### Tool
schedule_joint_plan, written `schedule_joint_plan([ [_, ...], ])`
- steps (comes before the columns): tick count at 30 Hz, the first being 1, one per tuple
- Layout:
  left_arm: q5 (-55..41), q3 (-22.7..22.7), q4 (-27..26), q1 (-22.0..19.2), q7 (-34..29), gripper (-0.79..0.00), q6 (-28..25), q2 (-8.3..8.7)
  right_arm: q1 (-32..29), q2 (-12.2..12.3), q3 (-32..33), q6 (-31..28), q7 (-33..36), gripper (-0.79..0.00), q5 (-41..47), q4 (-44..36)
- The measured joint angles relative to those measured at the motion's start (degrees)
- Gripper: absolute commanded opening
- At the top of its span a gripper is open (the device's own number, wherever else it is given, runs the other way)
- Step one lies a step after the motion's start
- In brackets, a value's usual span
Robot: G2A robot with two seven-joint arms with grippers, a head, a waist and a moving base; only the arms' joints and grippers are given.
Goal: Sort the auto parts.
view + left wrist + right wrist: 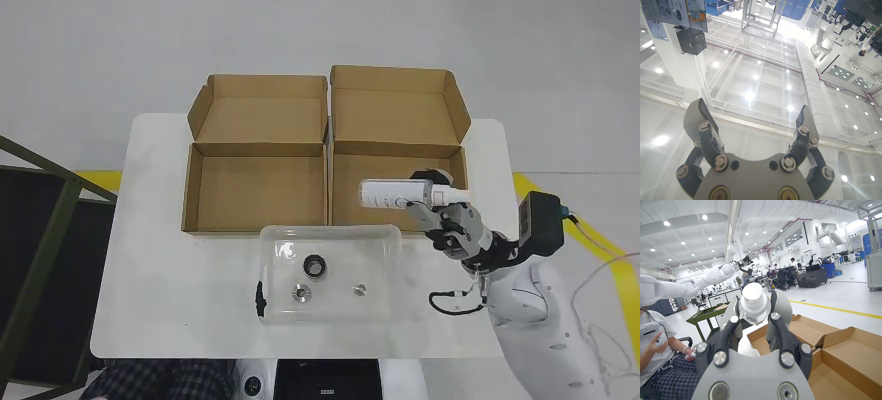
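Note:
My right gripper [432,200] is shut on a white bottle [396,193] with a clear neck. It holds the bottle level above the right cardboard box [345,205]. In the right wrist view the bottle's white cap [753,294] points at the camera between the fingers [780,306]. A clear plastic tray [385,235] in front of the boxes holds a black ring [316,266], a metal nut [299,293] and a small metal piece [361,290]. A black clip [259,298] sits at its left rim. My left gripper [753,109] is open, empty, and points up at the ceiling.
The left cardboard box [255,190] stands beside the right one, both with flaps folded back. Only the right box lies below the right gripper. My left arm [706,277] is raised high. A seated person holds controllers off the table.

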Motion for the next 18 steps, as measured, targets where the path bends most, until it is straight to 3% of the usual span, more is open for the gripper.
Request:
schedule_joint_plan([
  [18,0.00,0.00,0.00,0.00,0.00,0.000,0.00,0.00,2.47,-0.90,-4.38,6.46,2.85,-0.785,-10.14,4.13],
])
